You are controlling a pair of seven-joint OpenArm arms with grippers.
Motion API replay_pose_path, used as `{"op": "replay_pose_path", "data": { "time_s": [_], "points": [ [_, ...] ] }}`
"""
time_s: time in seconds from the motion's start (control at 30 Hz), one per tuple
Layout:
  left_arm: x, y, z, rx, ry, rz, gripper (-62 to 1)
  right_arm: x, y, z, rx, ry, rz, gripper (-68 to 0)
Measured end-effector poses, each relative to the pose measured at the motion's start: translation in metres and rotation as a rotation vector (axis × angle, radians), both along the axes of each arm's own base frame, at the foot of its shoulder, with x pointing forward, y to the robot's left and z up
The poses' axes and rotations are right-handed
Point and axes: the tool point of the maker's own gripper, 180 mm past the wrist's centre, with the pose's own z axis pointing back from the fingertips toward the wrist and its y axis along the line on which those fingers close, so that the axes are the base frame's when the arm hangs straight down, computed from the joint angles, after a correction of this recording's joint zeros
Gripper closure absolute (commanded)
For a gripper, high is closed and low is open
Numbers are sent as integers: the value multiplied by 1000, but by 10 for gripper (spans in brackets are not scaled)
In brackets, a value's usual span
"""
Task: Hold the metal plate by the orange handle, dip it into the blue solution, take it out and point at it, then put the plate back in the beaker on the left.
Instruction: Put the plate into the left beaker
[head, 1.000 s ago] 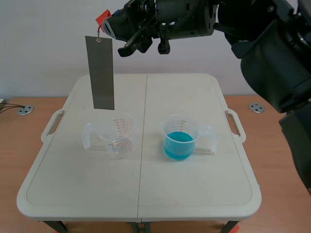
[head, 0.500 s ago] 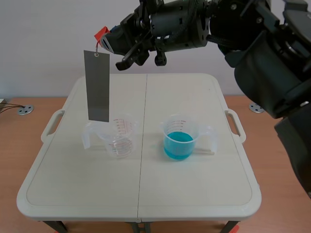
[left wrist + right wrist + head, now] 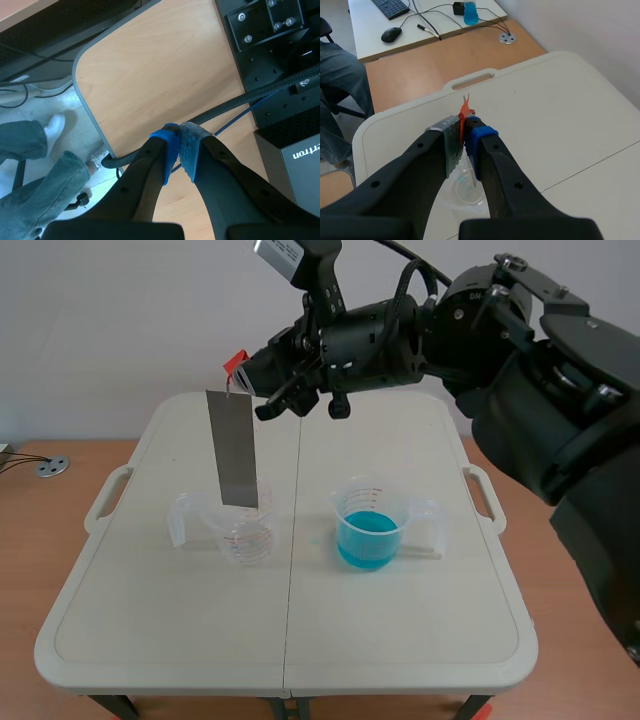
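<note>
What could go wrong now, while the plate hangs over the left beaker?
1. The plate hangs from the thin orange handle in the right gripper. It may swing and strike the rim of the empty beaker, perhaps tipping it.
2. The plate looks taller than the beaker, so once released it would lean on the rim and might topple it.
</note>
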Motion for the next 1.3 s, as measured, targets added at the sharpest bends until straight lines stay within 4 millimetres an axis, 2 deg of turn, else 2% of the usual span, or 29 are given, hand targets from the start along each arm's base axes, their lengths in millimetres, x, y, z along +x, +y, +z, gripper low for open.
{"op": "replay_pose_path", "data": {
  "time_s": [0.17, 0.33, 0.5, 0.67, 1.03, 1.1, 1.23, 1.3],
  "points": [
    [0, 0, 0, 0, 0, 0, -14, 3, -5, -18, -11, 51, -19, -13],
    [0, 0, 0, 0, 0, 0, -14, 4, -6, -23, 1, 65, -27, -13],
    [1, 1, 0, 1, -2, -2, -14, -3, -1, -37, 0, 99, -10, -13],
    [3, 1, 0, 2, -5, -2, -15, -4, -4, -53, -11, 143, -23, -13],
    [3, 1, 0, 2, -5, -2, -15, -4, -2, -61, 11, 182, -32, -16],
    [3, 1, 0, 2, -6, -2, -15, -4, -2, -62, 3, 179, -32, -68],
    [3, 1, 0, 2, -5, -2, -15, -4, -5, -70, -47, 173, -31, -293],
    [3, 1, 0, 2, -6, -2, -15, -3, -6, -70, -55, 165, -31, -360]
  ]
}}
